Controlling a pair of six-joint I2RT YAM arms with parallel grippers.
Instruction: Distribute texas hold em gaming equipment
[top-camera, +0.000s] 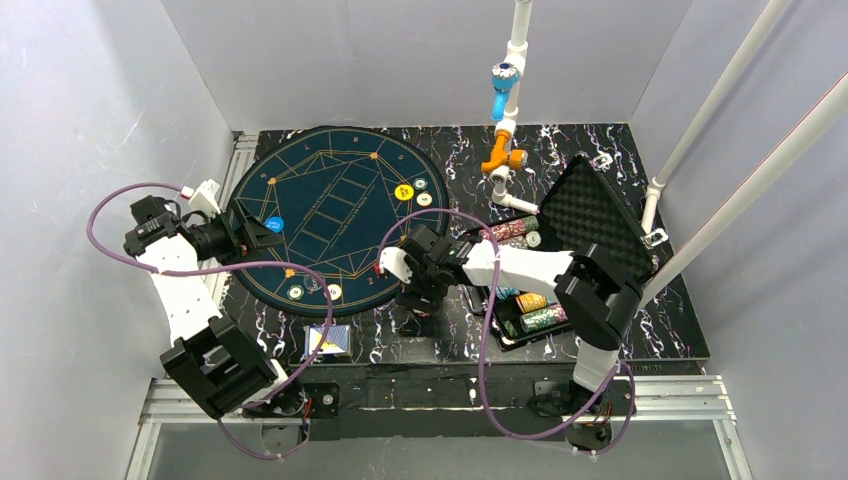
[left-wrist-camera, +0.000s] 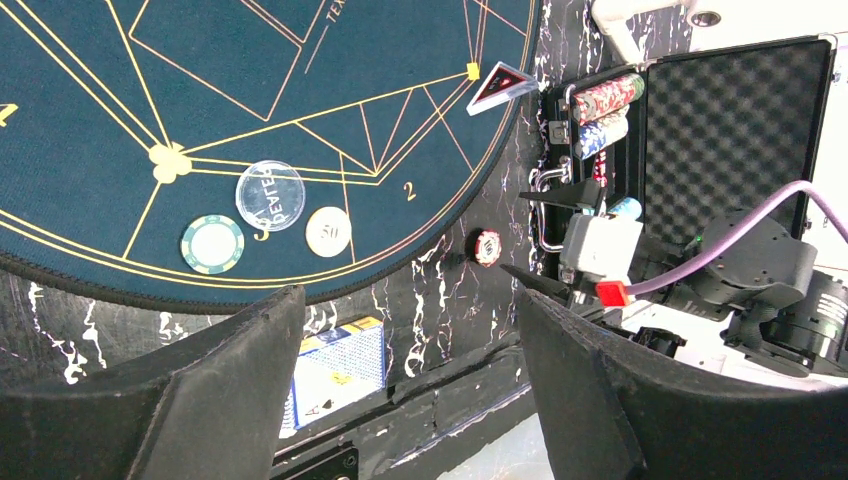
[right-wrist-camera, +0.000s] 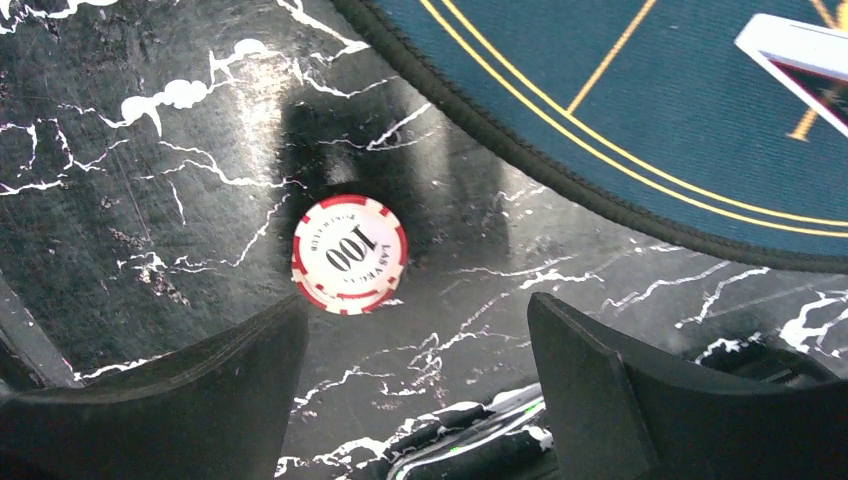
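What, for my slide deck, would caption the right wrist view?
Open right gripper hovers by a red-and-white 100 chip on the marbled table, near the mat.

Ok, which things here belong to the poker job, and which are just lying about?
Job: red-and-white chip, green-edged chip, white chip, yellow chip, blue chip, pack of cards, chip stacks, black case.
Lying about: white pipe.

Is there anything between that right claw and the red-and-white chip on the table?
No. In the right wrist view, only bare black marbled tabletop separates the open right claw from the red-and-white chip.
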